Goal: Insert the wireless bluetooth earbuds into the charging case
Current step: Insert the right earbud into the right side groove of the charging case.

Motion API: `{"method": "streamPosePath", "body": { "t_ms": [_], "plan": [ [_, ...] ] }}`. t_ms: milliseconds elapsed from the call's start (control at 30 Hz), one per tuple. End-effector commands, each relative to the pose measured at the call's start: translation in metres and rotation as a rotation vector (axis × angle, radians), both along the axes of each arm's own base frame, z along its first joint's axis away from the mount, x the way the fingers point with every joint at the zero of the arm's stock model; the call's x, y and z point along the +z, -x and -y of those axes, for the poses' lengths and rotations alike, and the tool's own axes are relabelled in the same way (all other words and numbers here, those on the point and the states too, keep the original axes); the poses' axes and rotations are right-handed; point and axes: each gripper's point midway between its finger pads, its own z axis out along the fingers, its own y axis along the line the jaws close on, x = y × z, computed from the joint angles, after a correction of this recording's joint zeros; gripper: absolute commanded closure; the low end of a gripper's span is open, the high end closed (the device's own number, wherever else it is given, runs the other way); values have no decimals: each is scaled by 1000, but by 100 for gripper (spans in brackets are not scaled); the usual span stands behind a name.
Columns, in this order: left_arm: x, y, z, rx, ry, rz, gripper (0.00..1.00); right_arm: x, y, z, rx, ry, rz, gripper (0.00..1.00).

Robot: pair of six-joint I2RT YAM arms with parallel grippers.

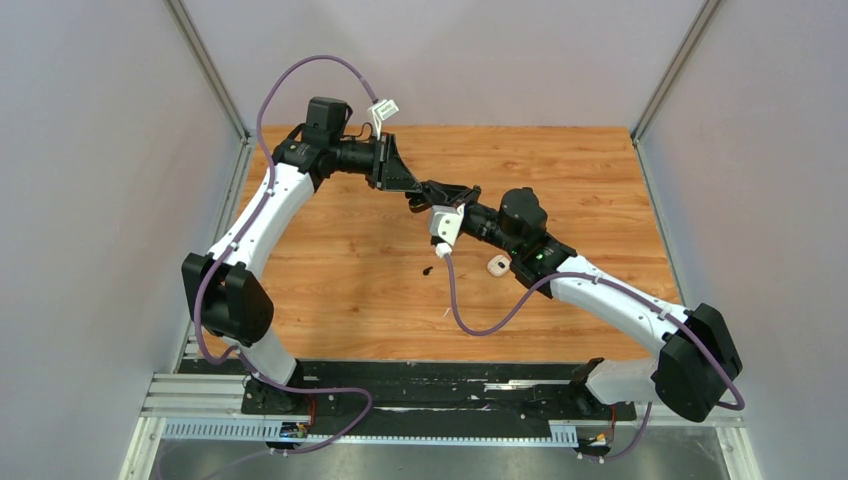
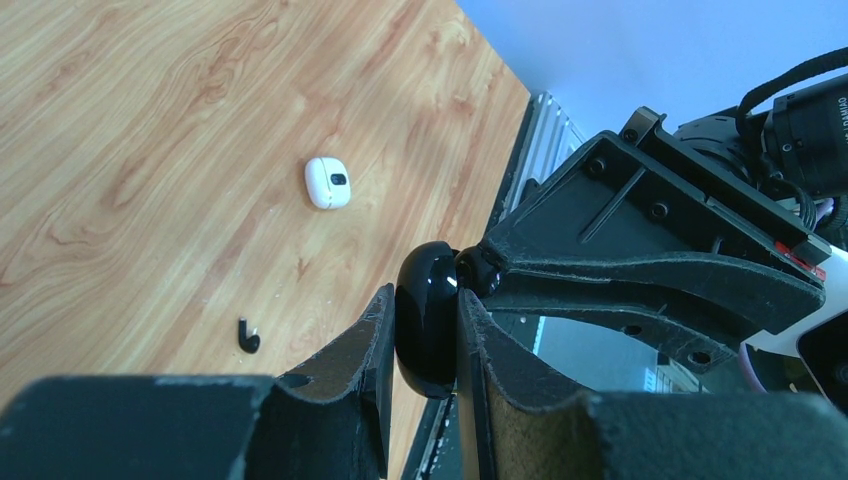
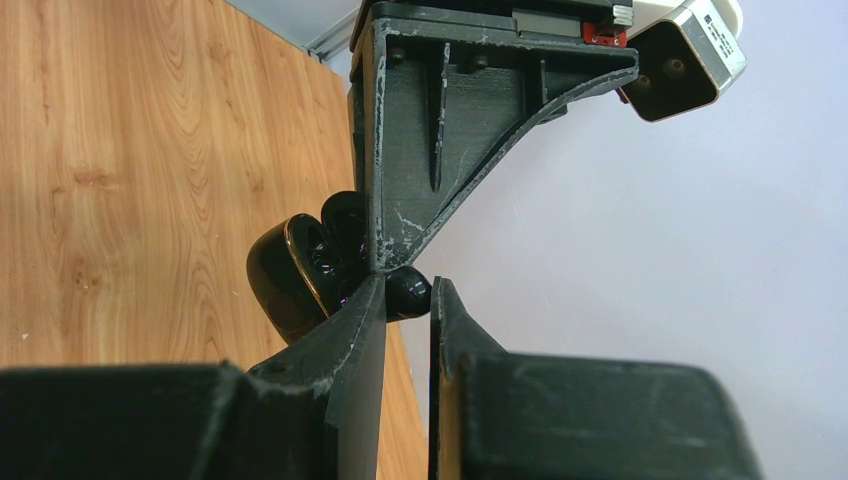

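You get a wood-grain surface (image 1: 350, 290), smooth with low sheen. The black case (image 2: 428, 335) in your left gripper (image 2: 425, 300) is glossy hard plastic; the right wrist view shows a gold-toned rim. The black earbud (image 3: 407, 292) at your right gripper (image 3: 408, 297) is glossy too. Fingers (image 3: 400, 200) are matt black plastic, scuffed and scratched. The white case (image 2: 327, 183), right of centre, is smooth plastic. The purple cable (image 1: 480, 320) has a smooth sheath.
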Motion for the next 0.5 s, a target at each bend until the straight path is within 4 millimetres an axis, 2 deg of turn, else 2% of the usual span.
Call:
{"method": "streamPosePath", "body": {
  "t_ms": [0,267,467],
  "plan": [
    [20,9,0,-25,46,36,100,6,0,4,-21,-1,21,100],
    [22,8,-1,-25,55,33,100,-6,0,3,-12,41,14,100],
    [26,15,2,-67,96,6,100,-1,2,6,-6,32,102,100]
  ]
}}
